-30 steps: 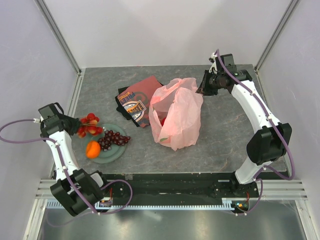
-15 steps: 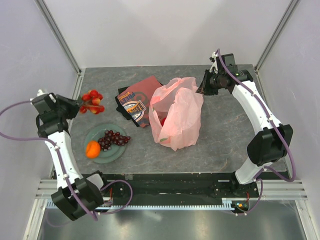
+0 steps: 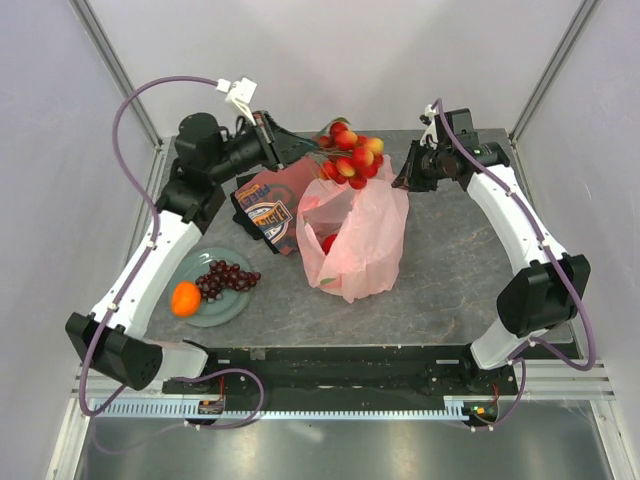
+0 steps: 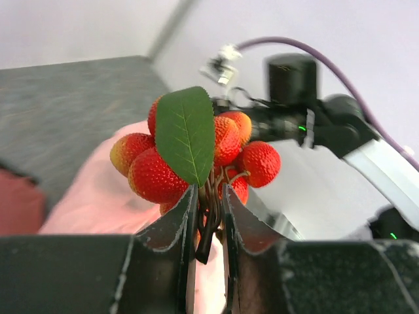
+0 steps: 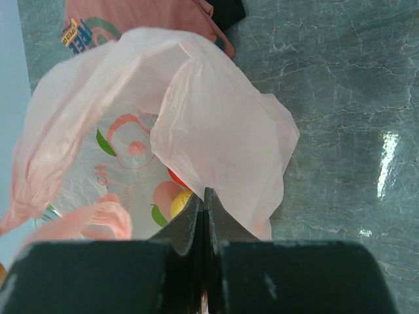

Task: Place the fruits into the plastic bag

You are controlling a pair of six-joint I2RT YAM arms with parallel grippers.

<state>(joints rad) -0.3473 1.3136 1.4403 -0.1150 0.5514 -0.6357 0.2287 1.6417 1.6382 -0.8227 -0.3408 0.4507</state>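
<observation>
Left end effector (image 3: 318, 152) is clamped on the stems of the strawberry cluster (image 3: 350, 155). It hangs at the upper centre of the overhead view, above the mouth of the plastic bag (image 3: 365, 240). Right end effector (image 3: 404, 181) has its jaws together, pinching the bag rim at its upper right and holding the mouth up.

Layout, by size:
- The tabletop (image 3: 450, 280) carries the pink bag at centre.
- A folded red printed cloth (image 3: 270, 205) lies just beside the bag, on its left.
- A pale green plate (image 3: 190, 268) sits at lower left, bearing the grapes (image 3: 228, 277) and the orange (image 3: 186, 299).
- One red fruit (image 3: 328, 242) shows inside the bag.

Step in hand: transfer of the strawberry cluster, judged close to release. The next move calls for lowering the cluster into the opening and then parting the jaws, with the rim held up throughout. Grapes and orange are not yet loaded.
</observation>
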